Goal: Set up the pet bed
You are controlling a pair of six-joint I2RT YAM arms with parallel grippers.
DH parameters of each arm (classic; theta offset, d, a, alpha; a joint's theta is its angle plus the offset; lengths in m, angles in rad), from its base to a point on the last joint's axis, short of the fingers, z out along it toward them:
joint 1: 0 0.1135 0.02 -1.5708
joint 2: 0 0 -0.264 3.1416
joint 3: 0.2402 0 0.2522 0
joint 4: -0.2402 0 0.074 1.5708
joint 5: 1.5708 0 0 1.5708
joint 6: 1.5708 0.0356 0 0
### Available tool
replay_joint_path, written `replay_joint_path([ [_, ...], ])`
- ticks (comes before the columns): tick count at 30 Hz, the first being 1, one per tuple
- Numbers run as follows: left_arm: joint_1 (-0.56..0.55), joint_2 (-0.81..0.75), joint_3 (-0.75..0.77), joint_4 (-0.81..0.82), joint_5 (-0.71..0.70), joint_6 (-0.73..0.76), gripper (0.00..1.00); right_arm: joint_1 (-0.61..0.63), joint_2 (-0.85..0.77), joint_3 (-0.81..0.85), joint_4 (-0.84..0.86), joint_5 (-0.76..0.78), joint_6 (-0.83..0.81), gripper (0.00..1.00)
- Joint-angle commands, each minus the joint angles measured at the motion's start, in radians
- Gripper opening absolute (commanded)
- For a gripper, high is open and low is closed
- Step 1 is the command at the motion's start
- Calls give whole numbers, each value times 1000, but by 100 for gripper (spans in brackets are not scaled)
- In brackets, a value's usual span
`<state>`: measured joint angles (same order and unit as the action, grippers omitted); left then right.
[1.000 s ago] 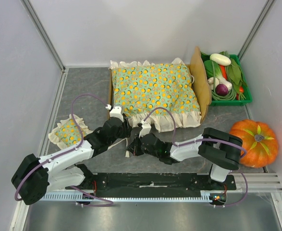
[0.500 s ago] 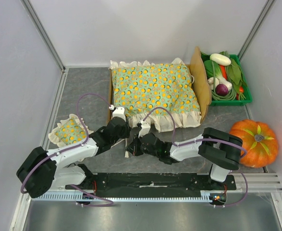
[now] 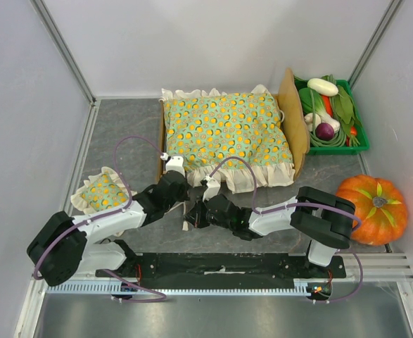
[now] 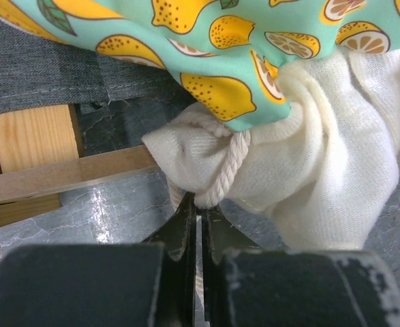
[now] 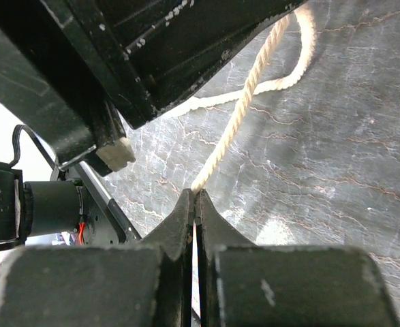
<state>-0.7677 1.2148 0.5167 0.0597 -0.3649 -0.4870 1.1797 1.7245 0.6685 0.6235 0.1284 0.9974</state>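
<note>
The dark grey, marble-veined table [image 3: 122, 134] carries the pet bed [image 3: 291, 116] at the back centre, with its headboard toward the right. Just beside the headboard stands a green crate [image 3: 341, 150] of vegetables. An orange pumpkin [image 3: 371, 208] sits near the right edge, and a small frilled pillow [image 3: 102, 192] lies at the left. A cream cord [image 5: 242, 102] trails across the surface.

Pet bed [image 3: 294, 116]: base and most of frame hidden under cushion [image 3: 224, 130]; from above only headboard and strip of left rail show.
Cord [image 4: 221, 178]: end vanishes between pressed-together jaws of left gripper [image 4: 200, 212].
Right gripper [image 5: 195, 201]: cord end lost between closed fingers.
Top view: both fingertip pairs too dark and small to make out.
Crate [image 3: 340, 150]: left side behind headboard.
</note>
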Motion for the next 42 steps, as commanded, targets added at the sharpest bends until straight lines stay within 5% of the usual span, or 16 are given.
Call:
replay_joint_path([
  [1,7,-55,17,-3,-31,11,2,-8,-9,-10,56,-3,13,0],
  [19,58,-235,-32,-173,46,16,2,-141,-52,5,202,-104,64,0],
  [42,59,-322,-14,-322,165,44,2,-226,107,123,272,100,162,0],
])
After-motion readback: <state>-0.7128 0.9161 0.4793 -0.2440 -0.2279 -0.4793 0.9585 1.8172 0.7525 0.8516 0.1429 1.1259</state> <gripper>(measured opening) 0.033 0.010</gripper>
